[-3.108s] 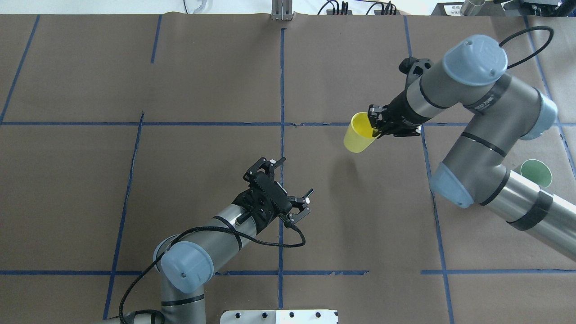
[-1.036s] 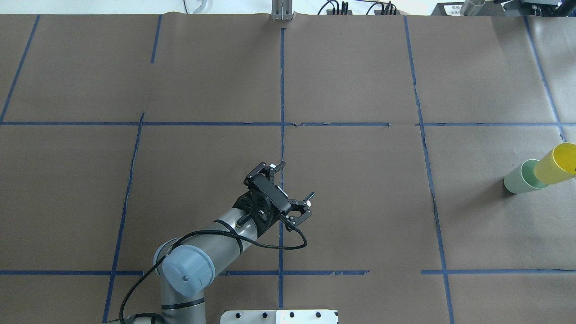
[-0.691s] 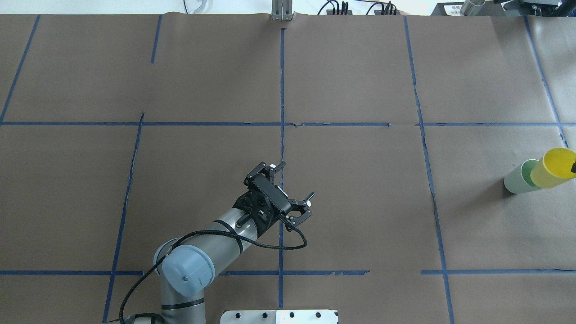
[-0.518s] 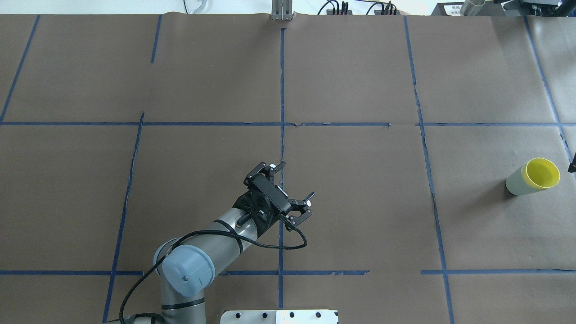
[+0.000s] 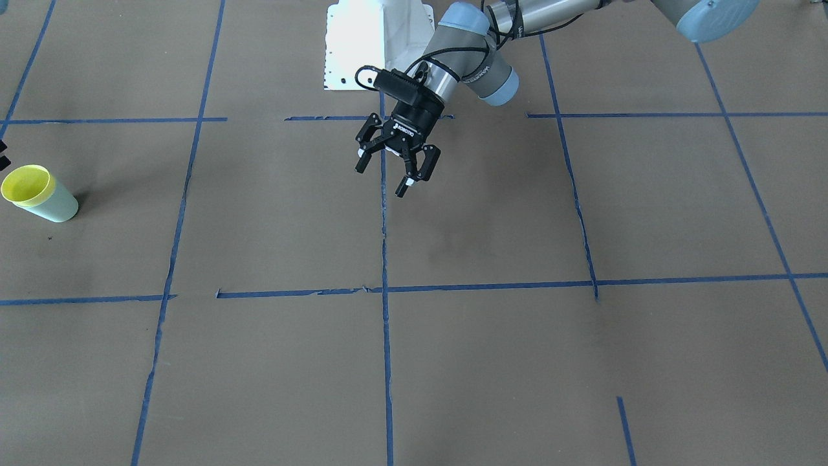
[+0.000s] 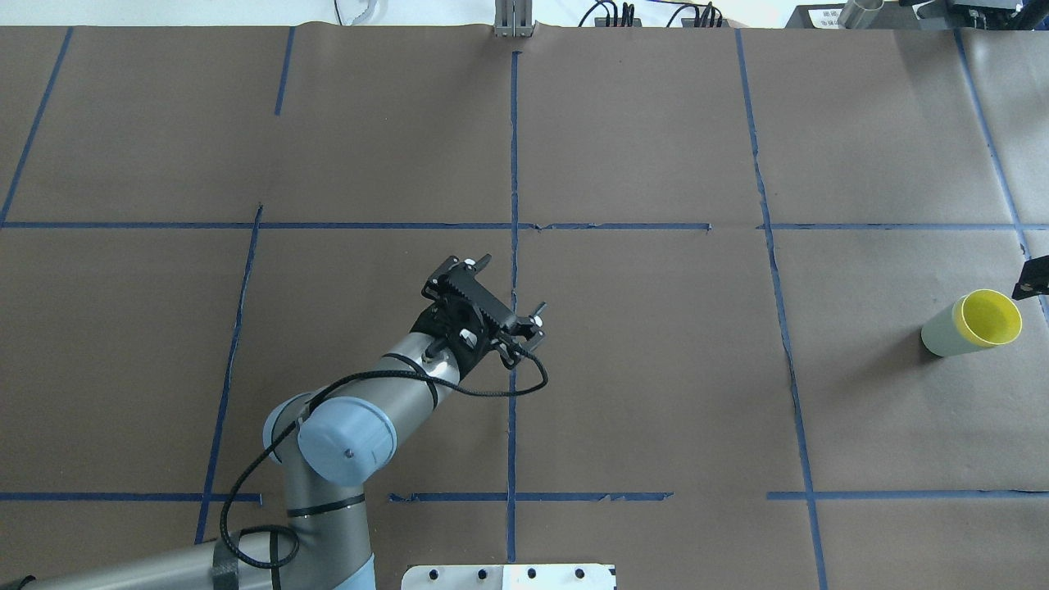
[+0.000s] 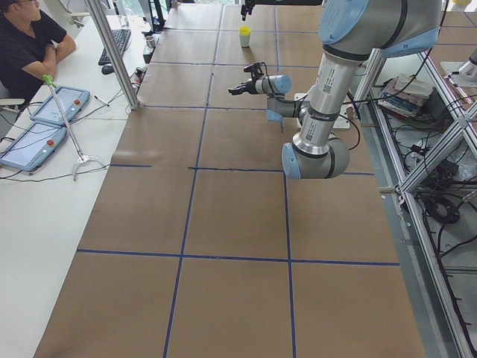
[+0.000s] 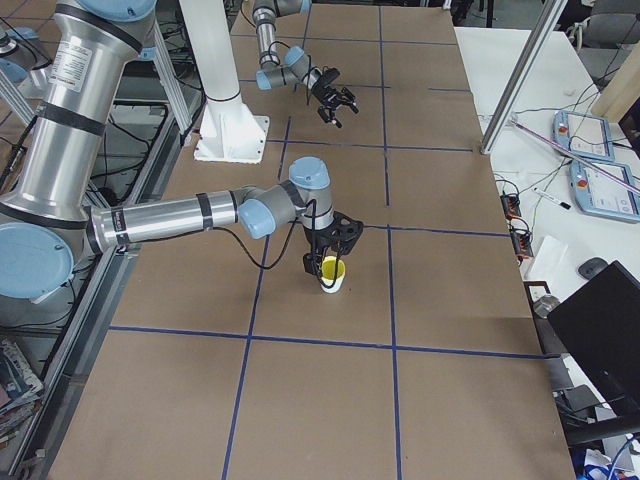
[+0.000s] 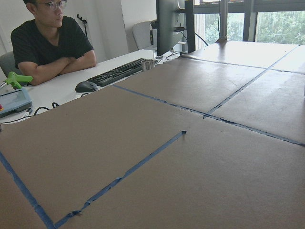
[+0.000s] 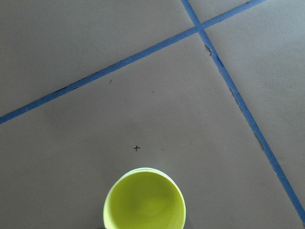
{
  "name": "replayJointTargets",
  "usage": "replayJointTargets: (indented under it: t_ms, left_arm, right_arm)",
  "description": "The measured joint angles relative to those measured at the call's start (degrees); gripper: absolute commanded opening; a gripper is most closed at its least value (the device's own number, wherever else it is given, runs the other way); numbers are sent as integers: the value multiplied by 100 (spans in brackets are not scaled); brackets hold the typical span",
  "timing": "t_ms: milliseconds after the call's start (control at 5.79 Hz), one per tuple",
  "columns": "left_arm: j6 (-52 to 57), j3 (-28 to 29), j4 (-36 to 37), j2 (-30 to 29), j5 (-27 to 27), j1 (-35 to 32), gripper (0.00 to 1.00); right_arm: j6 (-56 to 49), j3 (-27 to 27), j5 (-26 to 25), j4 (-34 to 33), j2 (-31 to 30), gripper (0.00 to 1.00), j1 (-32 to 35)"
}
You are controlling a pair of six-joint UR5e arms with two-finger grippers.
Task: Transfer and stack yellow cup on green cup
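The yellow cup sits nested in the green cup, so the stack looks done. The right gripper hangs just above it, and I cannot tell whether it is parted. The left gripper idles spread and empty.

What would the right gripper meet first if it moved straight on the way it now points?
The right gripper points down, with the yellow cup, nested in the green cup, about beneath it. It would probably meet the yellow rim first; exact alignment is unclear.

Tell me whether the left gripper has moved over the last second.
Yes. The left gripper shifted forward and leftward relative to the central blue tape line.
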Motion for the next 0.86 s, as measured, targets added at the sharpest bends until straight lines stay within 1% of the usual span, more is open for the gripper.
replayJointTargets:
  t_ms: [173,345,518,691,863]
  left_arm:
    - [-128,-1,824,-7,-368,-429,100]
    - [-317,-3,1560,-4,-909,-870,100]
    - [-516,-13,2452,2,-1429,-1269,100]
    - [-591,-24,3285,5,-1841,-1646,100]
    - [-617,-31,3781,47,-2403,-2096,100]
  right_arm:
    - [-6,14,7,-1,93,100,4]
    - [-14,32,15,6,169,100,6]
    - [-23,103,42,8,199,100,14]
    - [-29,180,72,6,197,100,20]
    - [-42,202,82,5,183,100,27]
